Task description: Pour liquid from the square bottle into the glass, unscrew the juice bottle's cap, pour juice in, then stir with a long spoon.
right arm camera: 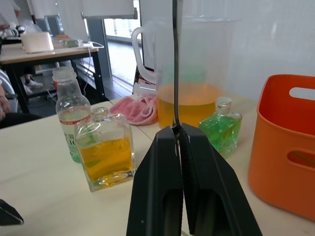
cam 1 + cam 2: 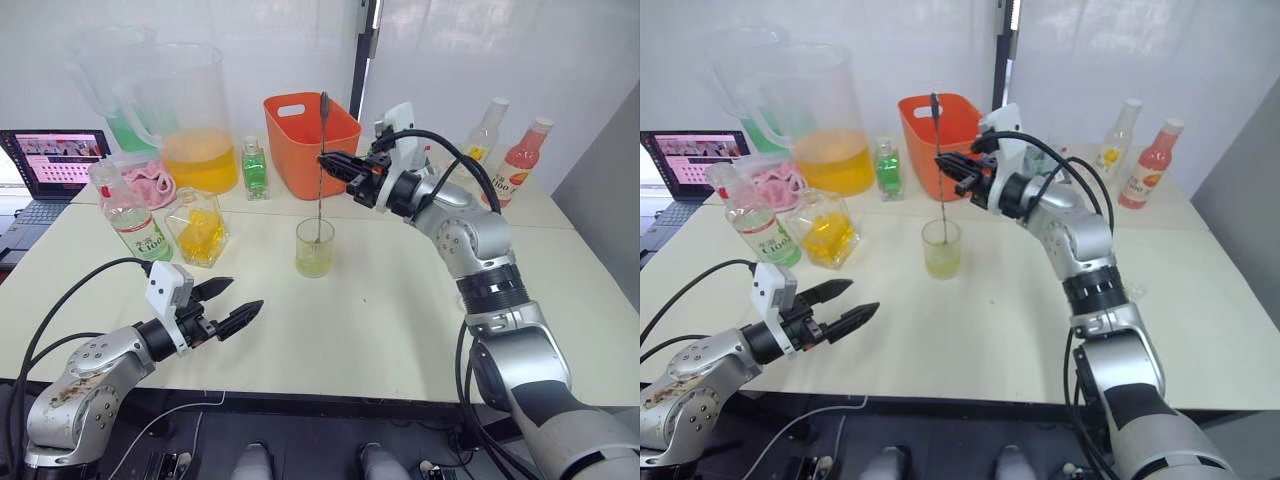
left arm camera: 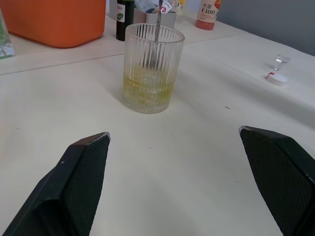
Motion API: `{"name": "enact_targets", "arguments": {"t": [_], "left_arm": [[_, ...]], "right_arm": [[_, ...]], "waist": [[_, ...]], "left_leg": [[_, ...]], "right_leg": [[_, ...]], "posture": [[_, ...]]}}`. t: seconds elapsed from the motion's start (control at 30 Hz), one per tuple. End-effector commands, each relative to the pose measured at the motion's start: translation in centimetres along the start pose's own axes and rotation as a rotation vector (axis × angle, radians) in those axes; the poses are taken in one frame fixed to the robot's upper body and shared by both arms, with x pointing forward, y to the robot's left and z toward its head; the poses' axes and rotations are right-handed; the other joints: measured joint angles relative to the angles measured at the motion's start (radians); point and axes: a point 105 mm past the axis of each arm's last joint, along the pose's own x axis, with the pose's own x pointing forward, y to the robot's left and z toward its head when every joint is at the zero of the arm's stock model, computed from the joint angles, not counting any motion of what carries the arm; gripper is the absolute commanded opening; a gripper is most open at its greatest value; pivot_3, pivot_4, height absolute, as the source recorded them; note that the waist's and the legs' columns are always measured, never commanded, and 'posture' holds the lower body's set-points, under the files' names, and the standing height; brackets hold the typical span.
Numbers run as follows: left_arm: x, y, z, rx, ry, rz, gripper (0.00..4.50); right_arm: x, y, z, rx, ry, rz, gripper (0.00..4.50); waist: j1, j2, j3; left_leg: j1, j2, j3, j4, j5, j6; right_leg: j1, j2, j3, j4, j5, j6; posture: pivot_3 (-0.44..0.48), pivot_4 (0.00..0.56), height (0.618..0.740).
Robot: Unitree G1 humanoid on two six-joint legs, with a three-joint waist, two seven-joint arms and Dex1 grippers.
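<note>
the long spoon is standing upright with its bowl in the glass at mid-table. thin, stiff and slick, it is best pinched mid-shaft. the right gripper is clamping that shaft. the left gripper is hovering wide apart, gripping nothing.

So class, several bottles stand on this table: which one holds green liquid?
The small glass bottle between the orange-filled jug and the orange bin. The square bottle holds yellow liquid; the far-right bottle is pink-red.
</note>
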Motion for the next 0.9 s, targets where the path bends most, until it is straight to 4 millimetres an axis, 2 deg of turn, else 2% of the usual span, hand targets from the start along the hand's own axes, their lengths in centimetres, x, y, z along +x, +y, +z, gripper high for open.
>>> {"name": "enact_targets", "arguments": {"t": [0.03, 0.2, 0.37, 0.47, 0.77, 0.9], "left_arm": [[0.0, -0.4, 1.1, 0.058, -0.027, -0.009, 4.46], [0.2, -0.5, 1.2, 0.06, -0.027, -0.015, 4.46], [0.4, -0.5, 1.2, 0.069, -0.015, -0.022, 4.46], [0.5, -0.5, 1.1, 0.069, -0.013, -0.026, 4.46], [1.1, -0.5, 0.8, 0.071, 0.002, -0.05, 4.46], [1.3, -0.5, 0.7, 0.071, 0.004, -0.056, 4.46]], "right_arm": [[0.0, -0.2, 0.2, -0.087, -0.013, -0.012, 0.0], [0.7, -0.4, -0.4, -0.094, -0.05, -0.033, 0.0], [1.8, 0.7, -1.3, -0.035, -0.077, 0.004, 0.0], [1.9, 1.1, -1.1, -0.02, -0.08, 0.027, 0.0], [-0.2, 2.0, -0.1, -0.024, 0.005, 0.121, 0.0], [-0.8, 0.6, -0.7, -0.124, 0.054, 0.064, 0.0]], "waist": [[-0.001, 0.0, 0.0], [-0.001, 0.0, 0.0], [-0.003, 0.0, 0.0], [-0.002, 0.0, 0.0], [-0.001, 0.0, 0.0], [-0.001, 0.0, 0.0]], "left_leg": [[0.0, 0.0, 0.0, 0.0, 0.0, 0.0], [0.0, 0.0, 0.0, 0.0, 0.0, 0.0], [0.0, 0.0, 0.0, 0.0, 0.0, 0.0], [0.0, 0.0, 0.0, 0.0, 0.0, 0.0], [0.001, 0.0, -0.001, 0.0, 0.0, 0.0], [0.001, 0.0, -0.001, 0.0, 0.0, 0.0]], "right_leg": [[0.0, 0.0, 0.0, 0.0, 0.0, 0.0], [0.0, 0.0, 0.0, 0.001, 0.0, 0.0], [-0.001, 0.0, 0.0, 0.003, 0.0, 0.0], [-0.002, 0.0, 0.0, 0.008, 0.0, 0.001], [-0.003, 0.001, 0.0, 0.011, -0.001, 0.0], [-0.003, 0.001, 0.0, 0.011, -0.003, -0.001]], "posture": [[0.0, 0.15, 0.717], [0.0, 0.15, 0.717], [0.0, 0.15, 0.717], [0.0, 0.15, 0.717], [0.0, 0.15, 0.717], [0.0, 0.15, 0.717]]}}
